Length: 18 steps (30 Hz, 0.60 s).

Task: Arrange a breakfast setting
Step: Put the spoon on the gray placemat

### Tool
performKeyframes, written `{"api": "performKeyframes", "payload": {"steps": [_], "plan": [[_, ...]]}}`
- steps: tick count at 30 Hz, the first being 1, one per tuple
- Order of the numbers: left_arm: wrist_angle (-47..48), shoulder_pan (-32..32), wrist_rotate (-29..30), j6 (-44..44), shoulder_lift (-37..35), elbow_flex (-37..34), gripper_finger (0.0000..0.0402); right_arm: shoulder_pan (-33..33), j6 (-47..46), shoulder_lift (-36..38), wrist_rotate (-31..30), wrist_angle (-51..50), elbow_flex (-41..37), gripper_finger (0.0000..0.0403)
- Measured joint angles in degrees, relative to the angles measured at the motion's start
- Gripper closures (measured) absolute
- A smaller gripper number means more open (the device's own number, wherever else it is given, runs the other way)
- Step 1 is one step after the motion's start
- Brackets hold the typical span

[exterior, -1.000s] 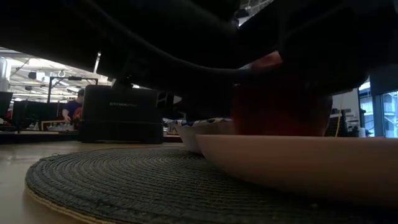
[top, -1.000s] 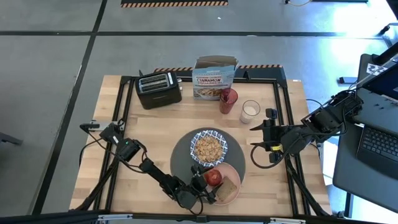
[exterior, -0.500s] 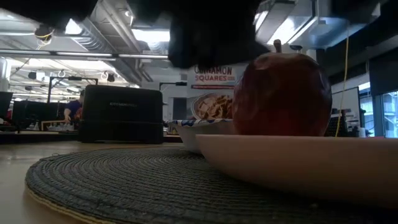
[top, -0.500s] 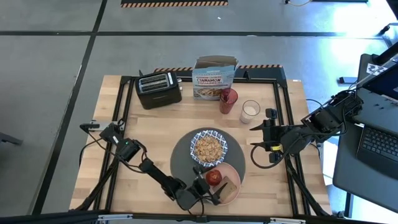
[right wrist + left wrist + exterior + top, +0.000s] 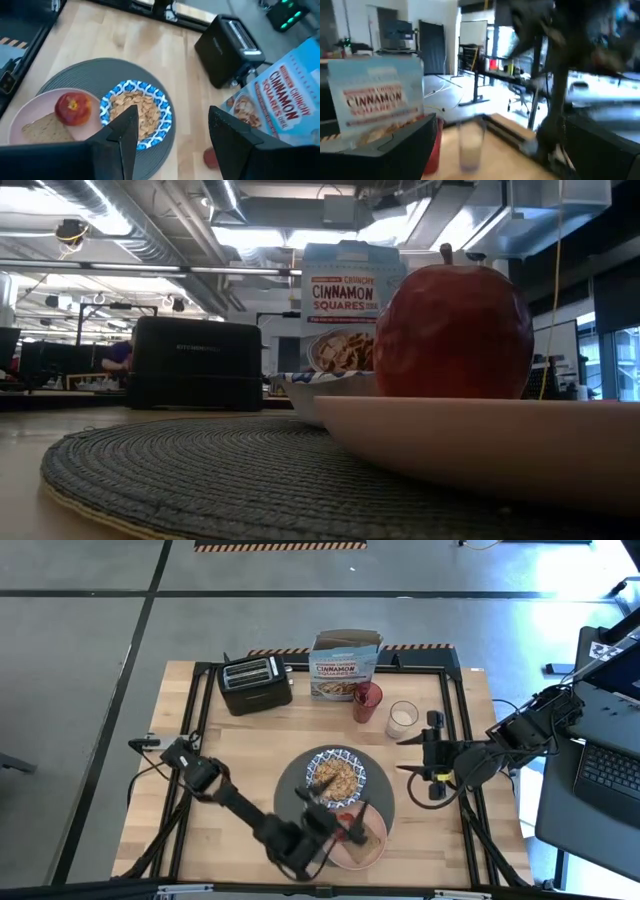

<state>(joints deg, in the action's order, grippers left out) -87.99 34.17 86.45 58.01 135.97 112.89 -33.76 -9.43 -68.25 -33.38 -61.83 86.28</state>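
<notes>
The breakfast setting lies mid-table. A round dark-grey mat (image 5: 288,790) carries a blue-and-white bowl (image 5: 150,91) of cereal. A salmon-pink plate (image 5: 480,442) sits partly on the mat's near right side, with a red apple (image 5: 455,330) and a slice of toast (image 5: 42,127) on it. A red tumbler (image 5: 367,700) and a milk glass (image 5: 402,718) stand behind them. My left gripper (image 5: 335,808) hangs open in the air over the plate and bowl, holding nothing. My right gripper (image 5: 408,756) waits open to the right of the mat, well above the table.
A black toaster (image 5: 254,682) and a cereal box (image 5: 345,665) stand along the far edge. A laptop (image 5: 610,770) sits beyond the table's right side. Bare wood (image 5: 240,755) lies left of the mat.
My left gripper has gone straight up from around the apple and tipped from slanting down to level. It has left the low view entirely. The apple stays upright on the plate. My right arm has kept its place.
</notes>
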Motion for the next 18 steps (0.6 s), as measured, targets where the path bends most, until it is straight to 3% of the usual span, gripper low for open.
{"api": "performKeyframes", "payload": {"steps": [5, 11, 13, 15, 16, 18], "plan": [[0.11, -3.71, -3.54, 1.67, -8.02, 0.49, 0.0006, 0.00, 0.83, -0.13, -2.23, 2.03, 0.00, 0.0212], [8.01, -7.85, -14.55, 0.83, -17.86, 0.49, 0.0006, 0.00, 0.42, -0.16, -4.16, 2.55, 0.00, 0.0212], [17.76, -9.38, -18.89, -3.78, -21.54, 0.52, 0.0006, 0.00, 0.32, -0.20, -4.20, 3.75, 0.00, 0.0212], [33.39, -10.91, -25.67, -14.06, -25.63, 0.52, 0.0006, 0.00, 0.39, -0.28, -4.43, 5.05, 0.00, 0.0212], [43.23, -12.09, -30.80, -21.87, -27.83, 0.51, 0.0006, 0.00, 0.39, -0.40, -4.64, 5.51, 0.00, 0.0212], [63.19, -15.44, -46.42, -40.06, -32.06, 0.94, 0.0006, 0.00, 0.40, -0.57, -5.42, 5.92, 0.00, 0.0212]]}}
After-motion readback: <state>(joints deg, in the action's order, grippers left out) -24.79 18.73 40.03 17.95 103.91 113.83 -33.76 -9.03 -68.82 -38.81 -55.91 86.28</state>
